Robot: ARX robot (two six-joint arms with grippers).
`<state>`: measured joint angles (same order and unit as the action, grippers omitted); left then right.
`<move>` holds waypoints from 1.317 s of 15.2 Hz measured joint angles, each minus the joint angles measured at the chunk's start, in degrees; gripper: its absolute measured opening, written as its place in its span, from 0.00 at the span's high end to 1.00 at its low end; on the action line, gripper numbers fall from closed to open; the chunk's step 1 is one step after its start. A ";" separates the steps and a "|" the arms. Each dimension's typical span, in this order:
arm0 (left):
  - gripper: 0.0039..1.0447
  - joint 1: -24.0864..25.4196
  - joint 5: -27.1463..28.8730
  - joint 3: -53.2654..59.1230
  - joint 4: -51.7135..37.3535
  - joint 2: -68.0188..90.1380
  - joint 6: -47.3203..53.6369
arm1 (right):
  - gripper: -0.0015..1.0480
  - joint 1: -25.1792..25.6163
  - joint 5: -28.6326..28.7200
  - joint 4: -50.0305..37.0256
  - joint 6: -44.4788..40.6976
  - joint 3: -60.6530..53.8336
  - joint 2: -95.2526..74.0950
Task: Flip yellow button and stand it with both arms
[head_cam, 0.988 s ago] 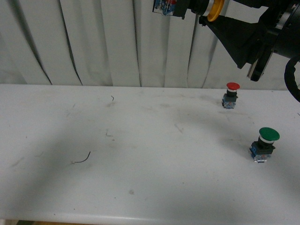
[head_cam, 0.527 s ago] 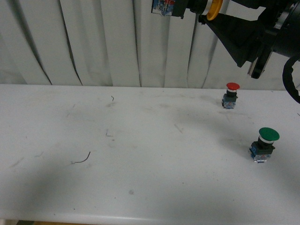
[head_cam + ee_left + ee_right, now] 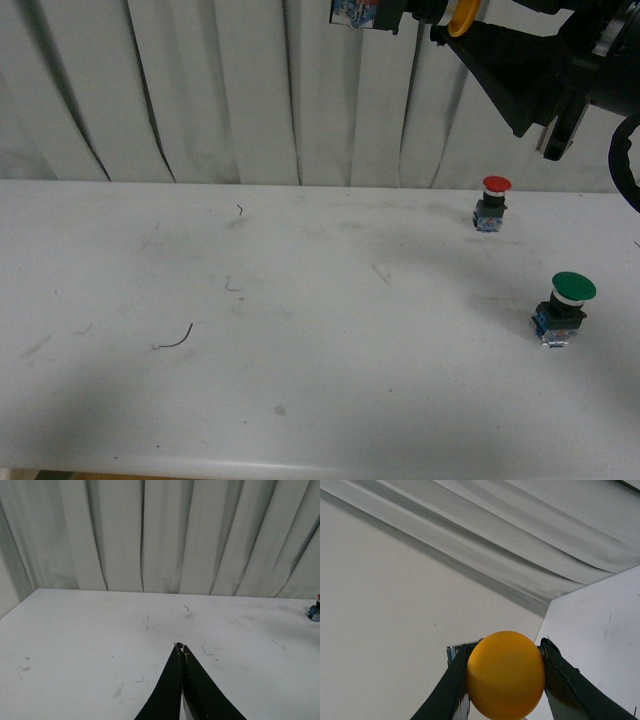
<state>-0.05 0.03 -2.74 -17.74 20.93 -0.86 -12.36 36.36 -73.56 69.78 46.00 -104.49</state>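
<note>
My right gripper (image 3: pixel 445 20) is high above the table at the top right of the front view and is shut on the yellow button (image 3: pixel 462 18). The button lies sideways, its blue-black base (image 3: pixel 362 13) pointing left. In the right wrist view the round yellow cap (image 3: pixel 506 675) fills the space between the two black fingers (image 3: pixel 445 690). My left gripper (image 3: pixel 180 647) is shut and empty, held back short of the white table's front edge; it does not show in the front view.
A red-capped button (image 3: pixel 493 203) stands at the back right of the white table (image 3: pixel 300 330). A larger green-capped button (image 3: pixel 563 306) stands near the right edge. White curtain folds hang behind the table. A small dark wire scrap (image 3: pixel 176 339) lies at the left.
My right gripper with the yellow button has drifted slightly up and to the right. The buttons on the table have not moved.
</note>
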 joint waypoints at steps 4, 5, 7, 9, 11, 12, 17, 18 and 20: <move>0.99 0.00 0.02 2.23 2.45 -4.87 0.00 | 0.66 -0.09 -0.39 0.00 0.02 0.00 0.00; 0.99 0.00 0.00 2.23 2.99 -5.97 0.02 | 0.66 -0.37 -0.61 0.00 0.04 0.00 0.02; 0.99 0.00 0.00 2.23 5.03 -8.50 0.02 | 0.66 -0.39 -0.59 0.02 0.04 0.00 0.02; 0.99 0.00 0.00 2.23 7.10 -10.19 0.02 | 0.66 -0.44 -0.59 0.07 0.02 -0.02 -0.04; 0.99 0.00 0.00 2.08 13.00 -14.38 0.02 | 0.66 -0.77 -0.59 0.04 0.00 -0.09 -0.04; 0.99 0.00 0.00 2.19 18.08 -20.33 0.02 | 0.66 -0.77 -0.59 0.07 -0.02 -0.11 -0.04; 0.97 0.02 -0.02 2.19 17.99 -20.41 0.00 | 0.66 -0.77 -0.44 0.00 -0.81 -0.13 -0.04; 0.86 0.02 0.02 2.19 17.94 -20.41 0.02 | 0.66 -0.77 -0.70 0.07 -2.58 -0.13 0.00; 0.63 0.02 0.02 2.19 17.97 -20.41 0.02 | 0.66 -0.55 -2.84 0.31 -11.23 -0.09 2.25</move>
<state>-0.03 0.05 -0.56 0.23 0.51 -0.84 -12.91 33.52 -73.25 58.54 45.91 -102.24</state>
